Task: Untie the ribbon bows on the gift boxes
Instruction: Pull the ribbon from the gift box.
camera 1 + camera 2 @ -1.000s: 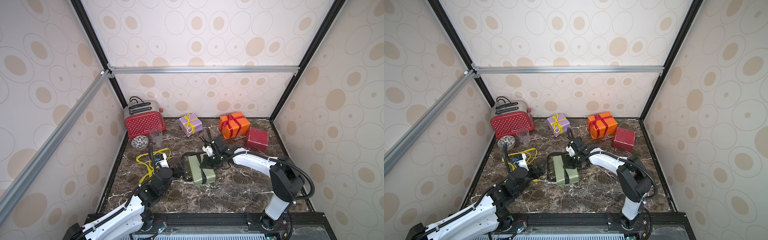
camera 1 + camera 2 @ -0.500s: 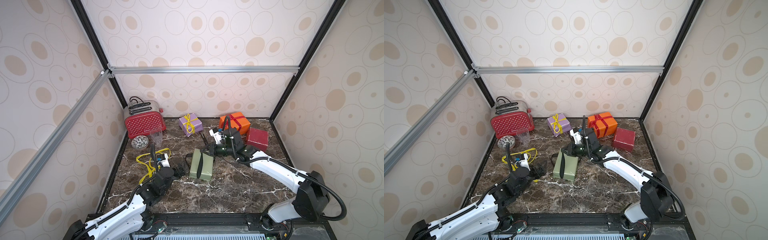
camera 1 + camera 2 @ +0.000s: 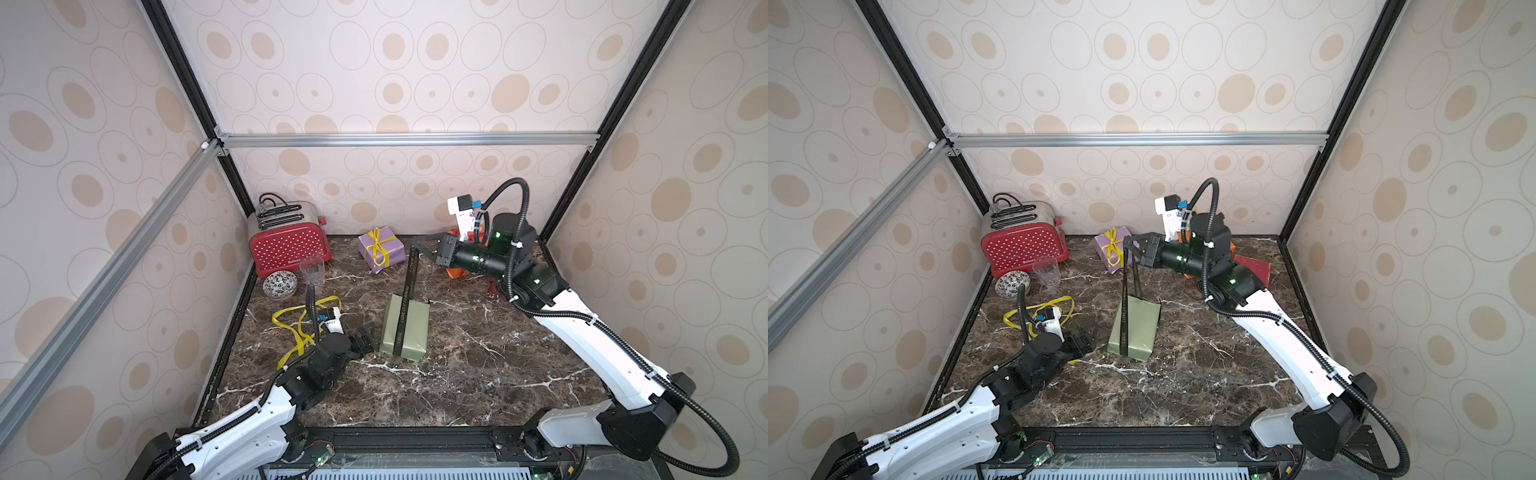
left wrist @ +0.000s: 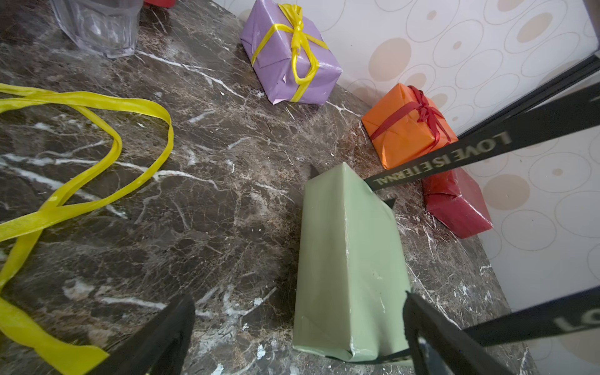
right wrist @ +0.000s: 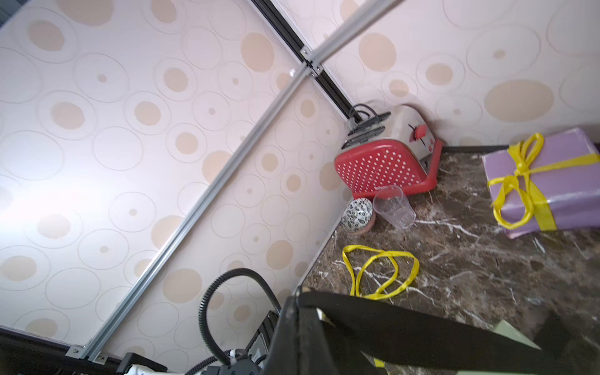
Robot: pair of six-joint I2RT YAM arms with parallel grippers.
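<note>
The right hand (image 3: 417, 245), clamped on the black ribbon (image 3: 409, 282), holds it taut toward 12 o'clock above the green box (image 3: 411, 332) at the middle of the desk (image 3: 478, 365). The ribbon loops round the box. The left hand (image 3: 365, 338), open at the box's 9 o'clock, should pin the box so the ribbon slides off.

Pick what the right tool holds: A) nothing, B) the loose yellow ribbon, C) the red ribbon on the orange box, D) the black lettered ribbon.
D: the right tool is shut on the black ribbon, which runs taut up from the green box.
</note>
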